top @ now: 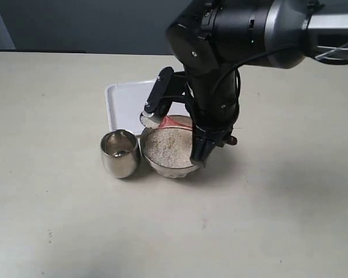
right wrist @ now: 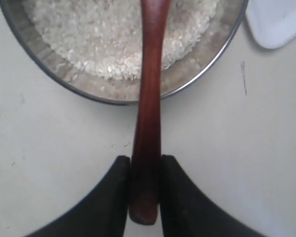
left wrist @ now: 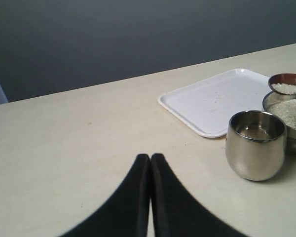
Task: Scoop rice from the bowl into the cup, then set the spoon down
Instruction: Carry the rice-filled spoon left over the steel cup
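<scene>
My right gripper [right wrist: 144, 163] is shut on the end of the dark reddish-brown spoon handle [right wrist: 150, 98]. It hangs just outside the near rim of the metal bowl [right wrist: 187, 86], and the handle runs over the rice [right wrist: 113, 34]. In the exterior view the spoon head [top: 152, 120] is raised over the far left rim of the bowl [top: 185, 169]. That head [left wrist: 287, 84] carries a small heap of rice. The steel cup [top: 120, 153] stands upright against the bowl's left side. My left gripper [left wrist: 150, 157] is shut and holds nothing, high over the table some way from the cup [left wrist: 256, 144].
A flat white tray [top: 127, 101] lies directly behind the cup and bowl; its corner [right wrist: 278, 22] shows in the right wrist view. The right arm's bulk [top: 220, 52] hangs over the bowl's right side. Bare beige tabletop [top: 75, 231] surrounds the group.
</scene>
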